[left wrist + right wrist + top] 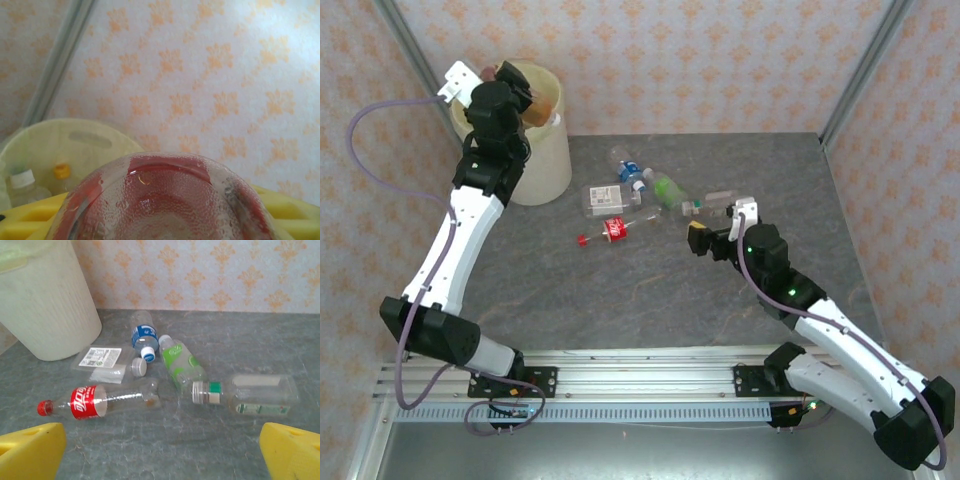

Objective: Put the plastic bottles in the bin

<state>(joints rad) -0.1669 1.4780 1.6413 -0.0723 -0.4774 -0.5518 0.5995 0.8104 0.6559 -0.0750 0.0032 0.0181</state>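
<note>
— Where is the left gripper?

— Above the bin, at the far left corner of the table. Its yellow fingers are clamped on a clear bottle with a red band, whose rounded, dimpled end sits right up against the wrist camera.

— Anything in the bin?

— Two bottles, low against the pale yellow liner: a white-capped bottle and an orange-capped bottle, below the handle cutout.

— And the right gripper?

— Jaws wide apart, gripping nothing, well above the table and facing five bottles lying on their sides.

— What crowds them?

— They lie close together. The blue-labelled bottle has its cap just beside the neck of the green-labelled bottle and the cap of the flat bottle. The green one's other end lies just beside the cap of the square bottle. The bin stands behind the flat bottle, to the left.

— Any writing?

— The red-capped bottle, nearest the left finger, has white script on a red label, which I cannot read. The flat bottle's white label carries print too small to read. The square bottle has a green-and-white band at its cap.
</note>
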